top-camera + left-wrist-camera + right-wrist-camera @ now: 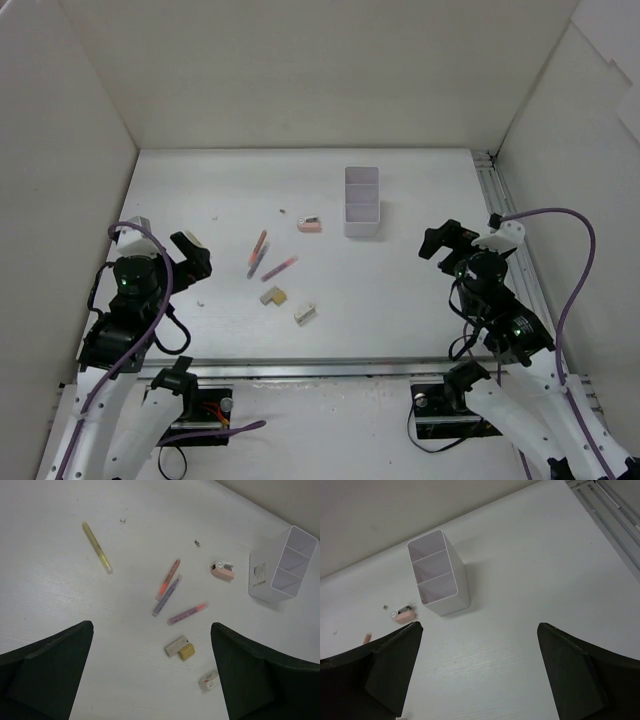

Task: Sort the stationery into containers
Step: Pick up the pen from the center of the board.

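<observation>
White table [420, 300]; left pincer [151, 625] wide open, pens [166, 596] (pink, purple, yellow) lying ahead; right pincer [479, 625] wide open too, box [447, 605] ahead.

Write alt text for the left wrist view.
Open left gripper hovers over a white table scattered with stationery: four pens, a pink block, a tan-and-cream block, a small white block. A white three-compartment box stands at right.

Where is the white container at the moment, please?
In the top view, the white container stands on the table toward the far side, right of centre, with the small pink block just to its left.
</observation>
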### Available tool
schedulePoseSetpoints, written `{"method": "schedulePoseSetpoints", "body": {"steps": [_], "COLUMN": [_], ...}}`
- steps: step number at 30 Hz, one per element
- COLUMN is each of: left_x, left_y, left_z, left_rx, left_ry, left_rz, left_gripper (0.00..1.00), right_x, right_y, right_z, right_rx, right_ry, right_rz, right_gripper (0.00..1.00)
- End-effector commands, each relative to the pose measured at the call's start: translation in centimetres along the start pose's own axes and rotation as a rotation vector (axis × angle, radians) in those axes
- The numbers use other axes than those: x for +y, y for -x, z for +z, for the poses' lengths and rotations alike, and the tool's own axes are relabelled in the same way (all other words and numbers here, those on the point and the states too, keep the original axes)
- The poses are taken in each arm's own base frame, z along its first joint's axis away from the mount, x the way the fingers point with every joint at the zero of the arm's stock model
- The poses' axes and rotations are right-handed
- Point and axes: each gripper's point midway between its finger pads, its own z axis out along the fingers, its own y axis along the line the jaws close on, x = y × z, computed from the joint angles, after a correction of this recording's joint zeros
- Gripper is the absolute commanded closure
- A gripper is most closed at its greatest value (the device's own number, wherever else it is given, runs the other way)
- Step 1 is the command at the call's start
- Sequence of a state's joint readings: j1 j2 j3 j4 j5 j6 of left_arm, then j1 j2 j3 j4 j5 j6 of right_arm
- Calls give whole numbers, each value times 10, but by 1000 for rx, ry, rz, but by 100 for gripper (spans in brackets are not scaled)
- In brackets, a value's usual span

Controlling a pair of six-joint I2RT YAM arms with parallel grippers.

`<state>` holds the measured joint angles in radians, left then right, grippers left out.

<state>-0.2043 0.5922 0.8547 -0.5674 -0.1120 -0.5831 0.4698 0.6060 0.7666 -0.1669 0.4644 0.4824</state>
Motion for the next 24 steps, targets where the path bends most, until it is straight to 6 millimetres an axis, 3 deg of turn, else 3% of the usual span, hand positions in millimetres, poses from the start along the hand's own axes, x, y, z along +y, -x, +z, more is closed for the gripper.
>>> {"method": "schedulePoseSetpoints", "body": {"steps": [1, 8, 15, 17, 19, 20, 21, 24], "left_x": [-13, 0, 18, 26, 26, 26, 25, 24], "left_y": [25, 13, 8, 4, -1, -3, -5, -13], "left_z": [-5, -2, 5, 8, 10, 12, 13, 18], "left_rx": [-73, -39, -27, -15, 9, 19, 26, 44], "left_ry": [-42, 29, 149, 198, 204, 207, 205, 190], "left_rz": [-7, -44, -95, -106, -107, -108, -108, -122], "left_gripper": [0, 0, 0, 0, 0, 0, 0, 0], "right_x": [9, 20, 42, 54, 78, 86, 106, 135], "right_y": [-1, -17, -35, -54, -62, -81, -81, -108], "right_z": [9, 23, 44, 54, 57, 66, 67, 84], "right_rx": [21, 92, 196, 253, 288, 341, 352, 405], "right_ry": [10, 10, 36, 37, 80, 74, 111, 88], "right_rz": [1, -6, -45, -86, -114, -142, -139, -125], "right_gripper": [2, 2, 2, 2, 2, 2, 2, 2]}}
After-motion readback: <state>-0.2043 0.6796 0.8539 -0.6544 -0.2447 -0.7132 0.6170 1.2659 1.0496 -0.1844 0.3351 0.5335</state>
